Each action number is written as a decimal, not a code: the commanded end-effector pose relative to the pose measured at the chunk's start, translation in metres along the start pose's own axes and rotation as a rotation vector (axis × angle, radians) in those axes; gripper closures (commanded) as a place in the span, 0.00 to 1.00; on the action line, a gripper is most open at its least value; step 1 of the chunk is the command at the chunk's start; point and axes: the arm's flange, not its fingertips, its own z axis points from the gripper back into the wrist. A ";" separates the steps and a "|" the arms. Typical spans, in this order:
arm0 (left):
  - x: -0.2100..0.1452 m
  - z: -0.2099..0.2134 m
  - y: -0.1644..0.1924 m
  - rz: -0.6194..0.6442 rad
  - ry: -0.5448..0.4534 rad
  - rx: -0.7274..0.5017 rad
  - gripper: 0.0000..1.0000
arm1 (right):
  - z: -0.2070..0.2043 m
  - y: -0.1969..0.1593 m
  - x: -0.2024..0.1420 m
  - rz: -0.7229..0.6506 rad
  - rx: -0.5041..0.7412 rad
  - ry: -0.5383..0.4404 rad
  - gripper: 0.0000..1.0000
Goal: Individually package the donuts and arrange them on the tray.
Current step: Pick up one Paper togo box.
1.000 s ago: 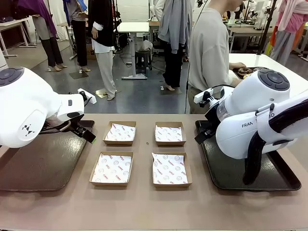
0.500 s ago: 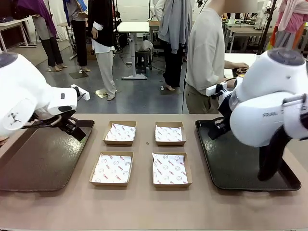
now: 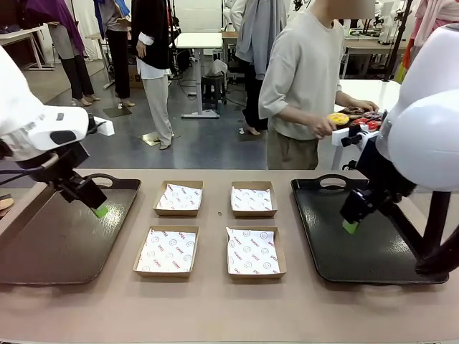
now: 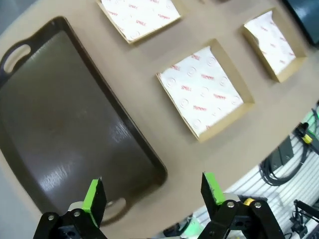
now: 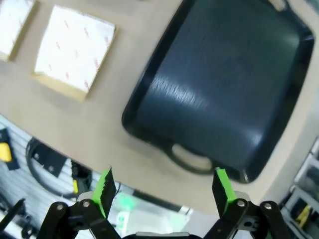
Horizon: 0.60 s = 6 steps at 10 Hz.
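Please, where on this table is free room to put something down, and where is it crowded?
The left black tray and the right black tray are bare, flanking the middle. A tan table strip along the near edge is free. The middle is crowded: four brown cardboard boxes lined with white paper, narrow gaps between.

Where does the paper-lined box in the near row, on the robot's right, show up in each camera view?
Front view: the near-right box sits low, just right of centre.
Left wrist view: the near-right box is at upper right, close to the picture's edge.
Right wrist view: the near-right box is at upper left.
Shared landmark: the near-left box next to it.
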 end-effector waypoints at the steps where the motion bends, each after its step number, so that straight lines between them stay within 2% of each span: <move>1: -0.111 -0.044 -0.006 0.111 -0.031 0.013 0.00 | -0.062 -0.003 -0.068 -0.047 -0.039 -0.035 0.00; 2: 0.000 0.000 0.000 0.000 0.000 0.000 0.00 | 0.000 0.000 0.000 0.000 0.000 0.000 0.00; 6: -0.005 0.005 0.001 0.023 0.011 0.005 0.00 | 0.002 -0.002 -0.002 -0.012 -0.003 0.004 0.00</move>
